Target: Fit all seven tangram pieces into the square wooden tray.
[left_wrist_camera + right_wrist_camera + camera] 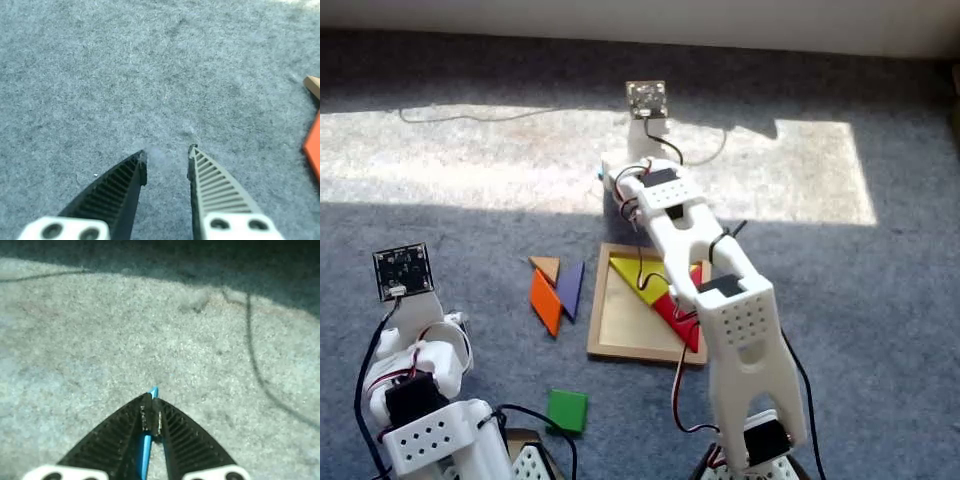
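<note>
Your right tool (151, 402) is clamped shut on a thin blue piece (145, 450), out past the far side of the wooden tray (620, 325). In the tray sit a yellow triangle (638, 275) and a red triangle (680, 318). Your left tool (166, 155) hangs partly spread over the grey carpet (100, 75). The orange piece (546, 300), purple piece (570, 288), tan triangle (546, 267) and green square (566, 410) lie loose beside the tray.

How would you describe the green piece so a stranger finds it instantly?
Start at the square wooden tray. Below its left corner in the high view lies the green piece, alone. It is square; the orange piece and purple piece cluster by the tray's side.
</note>
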Available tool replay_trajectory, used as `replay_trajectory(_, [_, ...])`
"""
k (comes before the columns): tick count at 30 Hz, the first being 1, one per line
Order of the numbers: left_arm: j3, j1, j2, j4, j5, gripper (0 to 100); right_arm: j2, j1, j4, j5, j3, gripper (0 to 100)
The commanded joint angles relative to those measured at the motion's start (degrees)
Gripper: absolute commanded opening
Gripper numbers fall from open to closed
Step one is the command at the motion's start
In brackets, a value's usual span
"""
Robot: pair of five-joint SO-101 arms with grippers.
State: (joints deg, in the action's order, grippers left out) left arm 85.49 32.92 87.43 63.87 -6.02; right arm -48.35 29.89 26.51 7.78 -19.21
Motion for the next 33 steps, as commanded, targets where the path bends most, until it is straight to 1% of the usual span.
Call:
replay_trajectory(1, [-0.4,0.4,0.48,0.0,-0.53,14,4.26,5.49,4.26,-4.57,2.51,1.1])
replay_trajectory(7, [-0.4,0.4,0.48,0.0,-0.53,14,10.86,9.54,6.9,-11.52,8.92,1.1])
replay_trajectory(11, [-0.4,0.4,0.48,0.0,-0.53,14,15.34,11.65,6.9,-14.33,14.46,0.5])
replay_trajectory(14, [-0.4,0.4,0.48,0.0,-0.53,14,18.51,12.97,6.9,-15.03,18.07,0.5])
replay_trajectory(20, [-0.4,0.4,0.48,-0.09,-0.53,14,24.75,13.23,7.08,-15.03,25.54,0.5])
replay_trajectory(27, [-0.31,0.4,0.48,-0.09,-0.53,14,34.15,15.08,15.34,-15.03,32.4,0.5])
replay_trajectory(33, [-0.31,0.4,0.48,-0.09,-0.53,14,39.43,15.34,16.22,-14.77,33.19,0.5])
